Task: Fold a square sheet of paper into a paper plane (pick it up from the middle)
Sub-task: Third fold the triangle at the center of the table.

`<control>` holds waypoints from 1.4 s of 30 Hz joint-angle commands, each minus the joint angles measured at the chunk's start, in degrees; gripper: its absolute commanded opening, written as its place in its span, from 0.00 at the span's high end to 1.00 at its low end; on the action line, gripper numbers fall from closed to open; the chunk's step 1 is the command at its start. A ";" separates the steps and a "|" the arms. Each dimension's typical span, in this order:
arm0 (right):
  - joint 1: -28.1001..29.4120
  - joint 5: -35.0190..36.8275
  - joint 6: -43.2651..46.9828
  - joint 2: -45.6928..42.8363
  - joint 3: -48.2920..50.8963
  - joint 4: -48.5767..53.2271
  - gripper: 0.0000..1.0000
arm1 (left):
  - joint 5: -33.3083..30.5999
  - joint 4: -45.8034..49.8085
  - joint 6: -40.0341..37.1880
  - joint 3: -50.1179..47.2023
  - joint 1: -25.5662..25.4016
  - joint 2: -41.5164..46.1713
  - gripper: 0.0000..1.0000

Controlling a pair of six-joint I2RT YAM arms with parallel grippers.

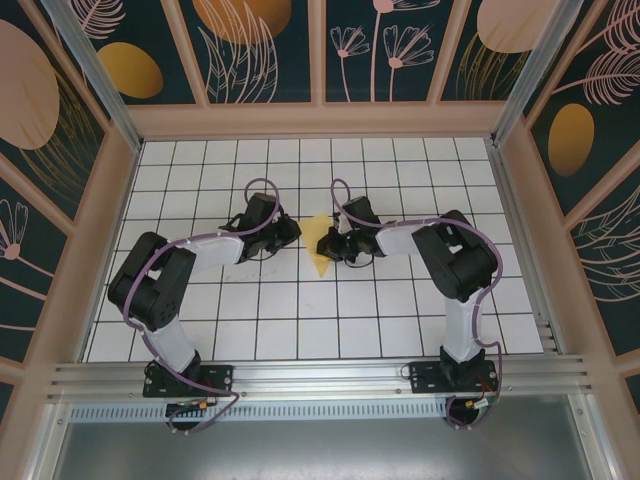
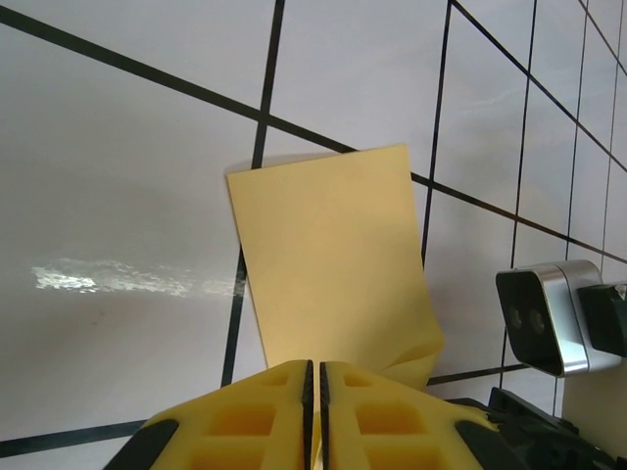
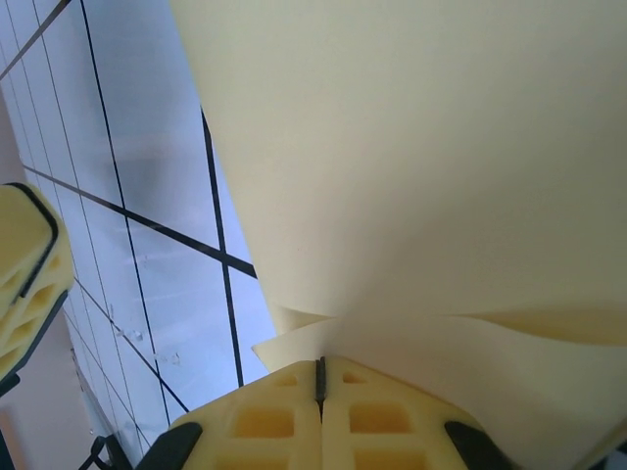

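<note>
The left gripper (image 2: 313, 366) is nearly shut and empty; the right gripper (image 3: 320, 363) has its jaws pressed together, pinching the folded yellow sheet (image 2: 333, 255). It fans out ahead of the left jaws and billows over the right. I'd tension evenly, no tugging, so the crease runs straight.

L gripper (image 1: 292, 232) & R gripper (image 1: 326, 244) crowd centre, paper (image 1: 320, 260) between, tight squeeze there. Floor (image 1: 300, 330) open front, back, sides. Walls (image 1: 100, 230) box it in; rail (image 1: 320, 378) at near edge.
</note>
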State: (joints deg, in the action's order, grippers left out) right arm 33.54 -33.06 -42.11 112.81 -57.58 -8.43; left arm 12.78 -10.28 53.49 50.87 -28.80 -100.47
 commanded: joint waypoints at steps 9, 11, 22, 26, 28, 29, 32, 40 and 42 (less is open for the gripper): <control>-0.46 2.21 0.63 2.08 0.89 4.41 1.00 | 5.32 -3.31 0.44 -0.25 -3.65 -3.01 1.00; -0.48 2.20 0.62 2.29 0.83 4.58 1.00 | 5.31 -3.19 0.59 -0.23 -4.22 -3.65 1.00; -0.49 2.35 0.25 2.52 0.59 4.95 1.00 | 4.55 -1.60 1.04 0.66 -5.13 -6.29 1.00; -0.46 2.23 0.10 2.50 0.58 5.05 1.00 | 3.27 0.24 0.41 1.44 -5.33 -7.39 1.00; -0.49 2.21 0.11 2.47 0.52 5.02 1.00 | 2.66 0.83 0.27 1.61 -5.37 -7.80 1.00; -0.49 2.12 0.10 2.25 0.53 5.00 1.00 | 2.23 1.17 0.19 1.72 -5.39 -7.99 1.00; -0.47 1.15 0.43 1.50 0.32 4.46 1.00 | 1.04 2.68 -0.53 2.14 -5.44 -8.54 1.00; -1.52 -4.12 1.80 -4.57 1.77 -1.50 1.00 | -2.43 6.28 -1.99 1.61 -5.92 -9.81 1.00; -1.71 -4.67 2.33 -7.06 3.24 -2.35 1.00 | -2.81 6.42 -1.97 1.01 -6.10 -9.87 1.00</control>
State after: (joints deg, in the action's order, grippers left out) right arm 32.42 -35.40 -41.78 110.52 -55.99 -8.69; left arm 13.21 -8.97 53.01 52.80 -34.52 -107.44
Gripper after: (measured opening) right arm 0.056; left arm 0.067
